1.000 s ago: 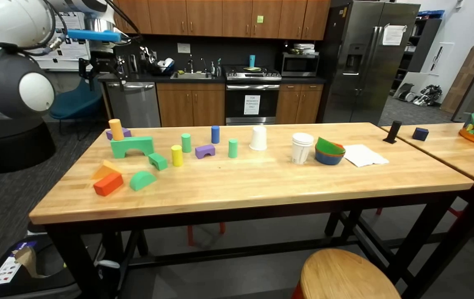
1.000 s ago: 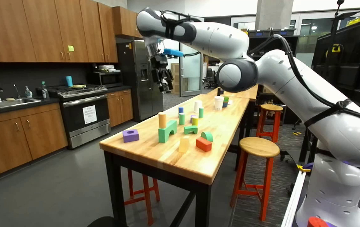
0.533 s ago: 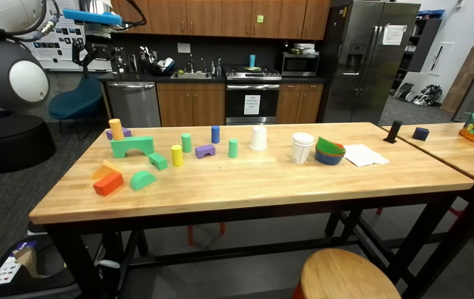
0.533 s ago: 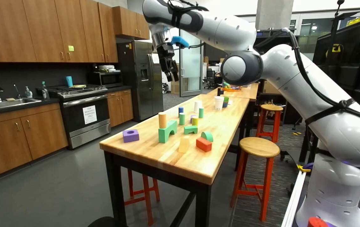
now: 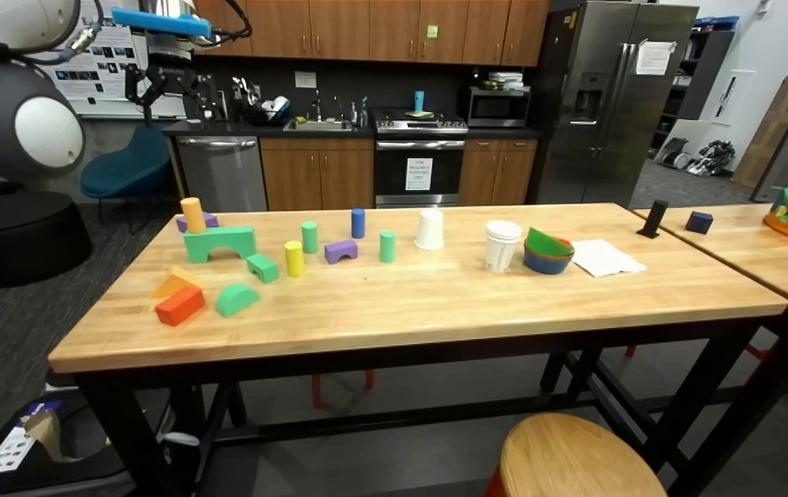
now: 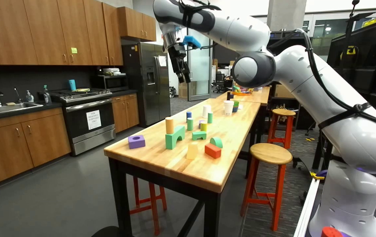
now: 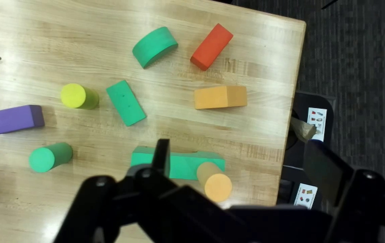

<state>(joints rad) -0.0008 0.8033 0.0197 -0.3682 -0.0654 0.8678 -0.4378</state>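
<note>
The table [image 5: 435,307] is smooth, grained wood with a glossy sheen where light strikes it, while the green arch [image 7: 184,166], the orange cylinder [image 7: 218,187] and the red block [image 7: 211,46] look smooth and matt, their material hard to tell. The gripper [image 7: 238,148] looks dull and black, plastic or metal being unclear, and the arm [image 6: 240,31] is smooth, white and glossy, like hard plastic. The refrigerator [image 5: 611,117] looks like dark metal with a soft shine, the cabinets [image 5: 339,31] like smooth wood with a satin finish, while the white sheet [image 5: 604,258] is matt paper and the carpet [image 7: 364,84] rough cloth.
</note>
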